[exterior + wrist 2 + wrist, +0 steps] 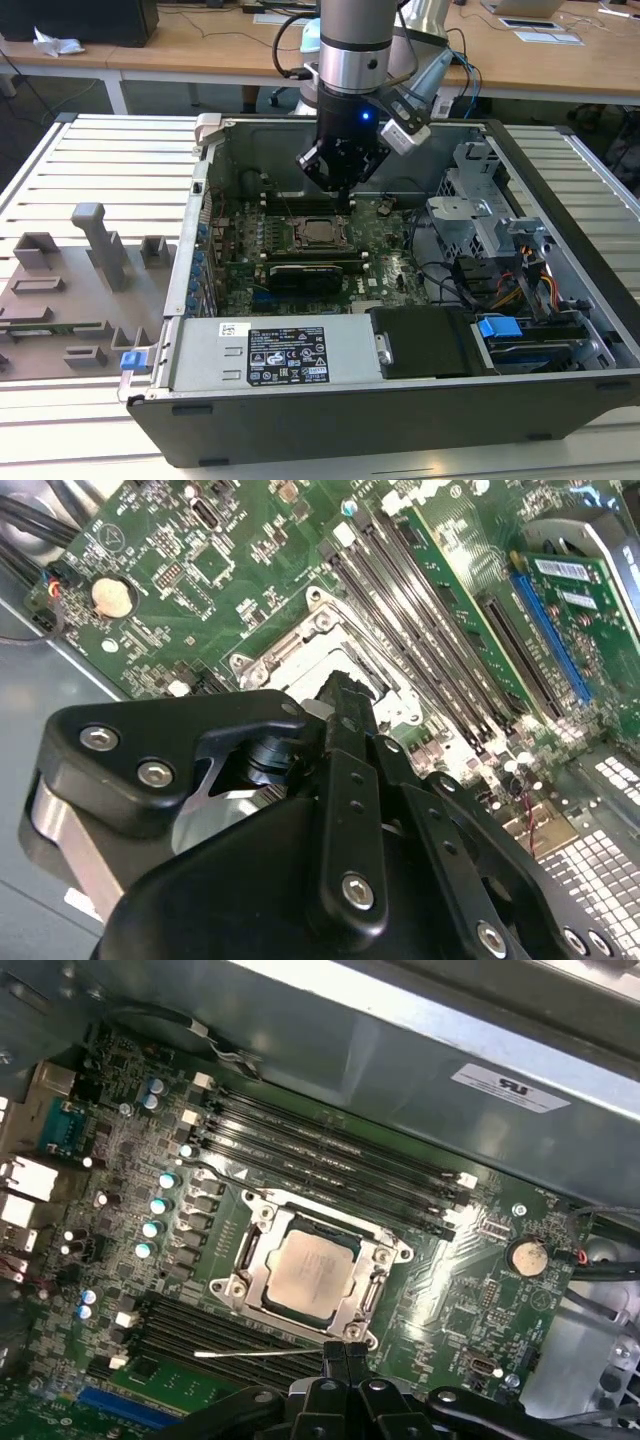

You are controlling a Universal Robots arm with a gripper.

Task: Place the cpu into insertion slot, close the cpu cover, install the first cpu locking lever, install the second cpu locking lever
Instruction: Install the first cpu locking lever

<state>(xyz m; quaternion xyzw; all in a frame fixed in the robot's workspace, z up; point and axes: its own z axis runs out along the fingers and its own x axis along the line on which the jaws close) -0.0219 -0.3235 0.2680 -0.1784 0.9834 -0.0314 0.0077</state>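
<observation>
first wrist view has the cpu lying flat in the insertion slot, its pale silvery-beige face showing through the window of the cpu cover, which looks folded down over it. the gripper is closed with nothing between its fingertips, its tips just beside the socket's edge and near a thin locking lever that sticks out loose over the green board. judging from this, the narrow tips could slip off so thin a rod and scrape the board or the memory slots. a lever not fully hooked might also spring back and let the cover lift.
</observation>
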